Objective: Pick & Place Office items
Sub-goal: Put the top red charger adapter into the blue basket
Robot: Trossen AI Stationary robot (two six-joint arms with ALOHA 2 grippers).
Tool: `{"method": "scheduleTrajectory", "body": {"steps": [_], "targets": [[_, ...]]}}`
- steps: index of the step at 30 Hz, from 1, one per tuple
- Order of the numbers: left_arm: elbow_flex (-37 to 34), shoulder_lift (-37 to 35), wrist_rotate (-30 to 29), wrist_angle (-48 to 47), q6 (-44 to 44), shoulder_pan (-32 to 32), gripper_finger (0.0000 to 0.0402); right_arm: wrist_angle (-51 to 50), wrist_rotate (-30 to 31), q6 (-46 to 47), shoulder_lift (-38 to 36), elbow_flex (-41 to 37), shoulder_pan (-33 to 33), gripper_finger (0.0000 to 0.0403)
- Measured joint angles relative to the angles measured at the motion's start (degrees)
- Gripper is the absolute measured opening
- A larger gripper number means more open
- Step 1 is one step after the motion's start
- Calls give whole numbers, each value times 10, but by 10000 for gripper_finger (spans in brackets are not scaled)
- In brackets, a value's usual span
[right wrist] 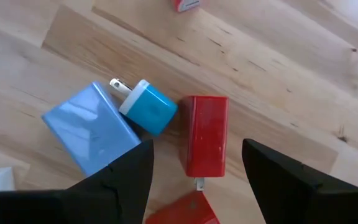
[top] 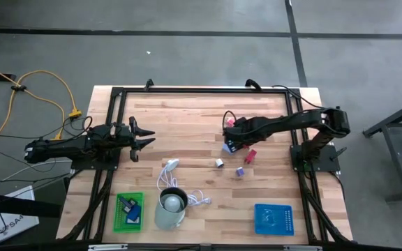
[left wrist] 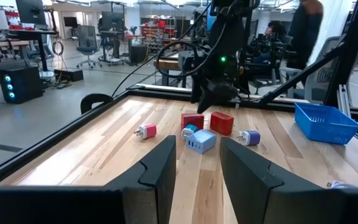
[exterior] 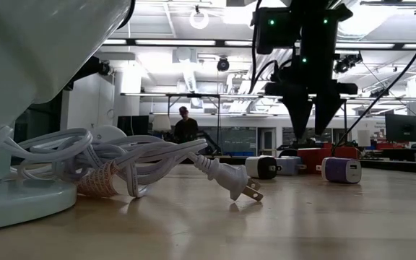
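The right tool (right wrist: 194,165), jaws apart and empty, hangs over a red charger block (right wrist: 205,142) lying touching a cyan one (right wrist: 149,106) mid-tabletop (top: 187,118). The block looks light, rigid and smooth-sided, probably best pinched across its long flat flanks. The left tool (left wrist: 197,165), jaws apart, waits at the tabletop's left edge; an open workshop lies beyond.

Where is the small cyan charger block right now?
The small cyan charger block lies on the table's right half, directly under the open right gripper, touching the pale blue flat charger and just beside the red rectangular charger.
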Motion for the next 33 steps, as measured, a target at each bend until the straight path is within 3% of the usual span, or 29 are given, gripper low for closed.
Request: {"method": "scheduleTrajectory", "body": {"steps": [9,21,33], "targets": [[0,0,0,0,0,0,120,-4,1,23,1,0,-3,233],[0,0,0,0,0,0,120,-2,-34,-17,1,0,-46,227],[0,0,0,0,0,0,120,0,-30,-2,17,0,-38,226]]}}
